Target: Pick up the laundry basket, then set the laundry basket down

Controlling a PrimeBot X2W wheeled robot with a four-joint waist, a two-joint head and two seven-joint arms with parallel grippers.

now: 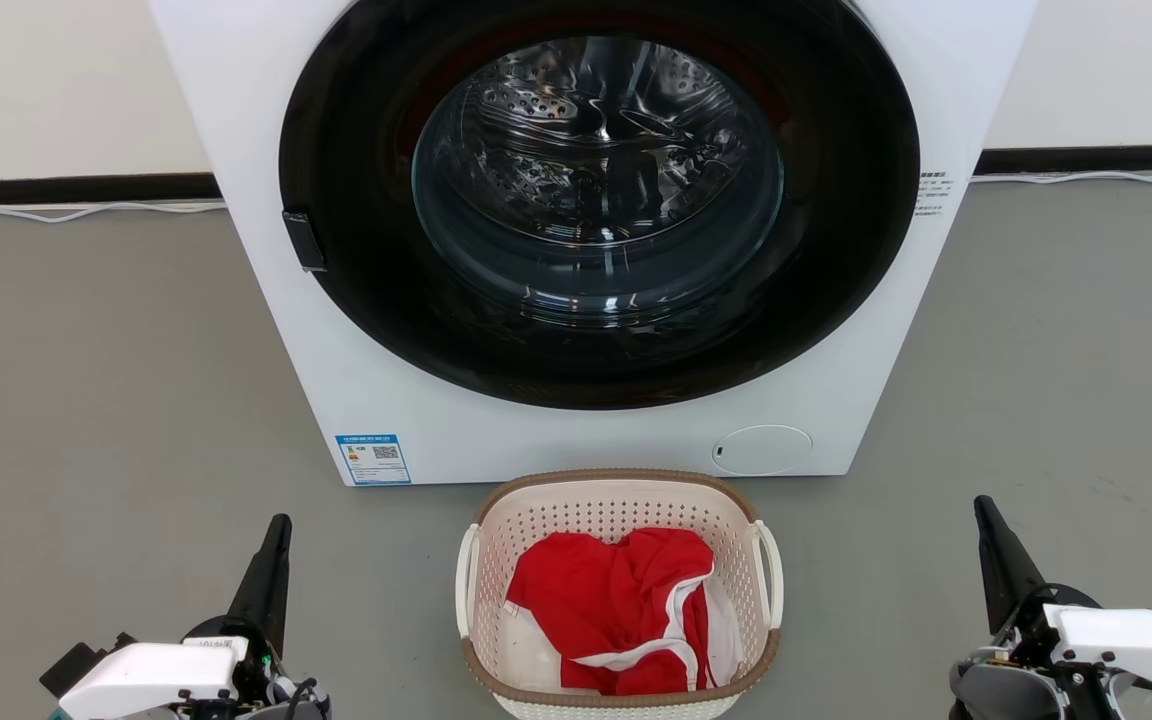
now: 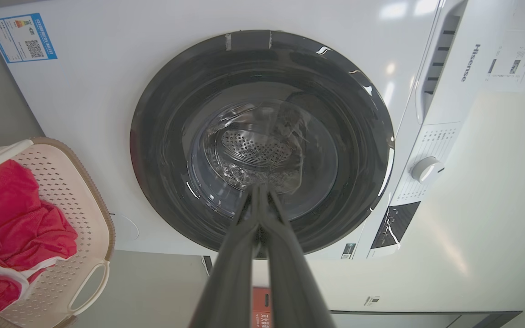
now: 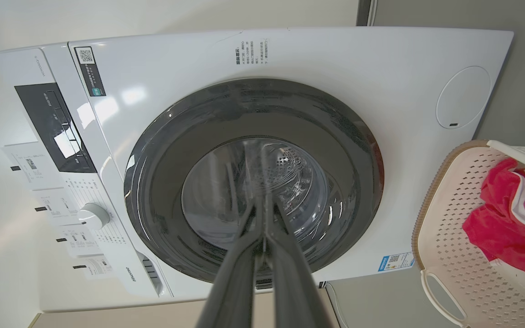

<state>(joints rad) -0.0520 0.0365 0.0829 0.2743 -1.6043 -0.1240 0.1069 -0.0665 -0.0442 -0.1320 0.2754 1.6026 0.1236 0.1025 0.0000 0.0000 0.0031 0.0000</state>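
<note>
The laundry basket (image 1: 618,500) stands on the grey floor just in front of the washing machine, cream-white and perforated with a brown rim and white side handles. A red garment with white trim (image 1: 616,605) lies inside it. The left wrist view has the basket (image 2: 62,182) at its left edge, the right wrist view has the basket (image 3: 454,237) at its right edge. My left gripper (image 1: 280,522) hovers left of the basket, fingers pressed together and empty (image 2: 259,187). My right gripper (image 1: 982,503) hovers to the basket's right, also shut and empty (image 3: 262,206). Neither touches the basket.
A white front-loading washing machine (image 1: 416,420) with a dark round door (image 1: 596,200) stands directly behind the basket. Its control panel and knob (image 2: 426,169) face the wrist cameras. Grey floor (image 1: 116,380) spreads on both sides, and a cable (image 1: 76,212) runs along the wall.
</note>
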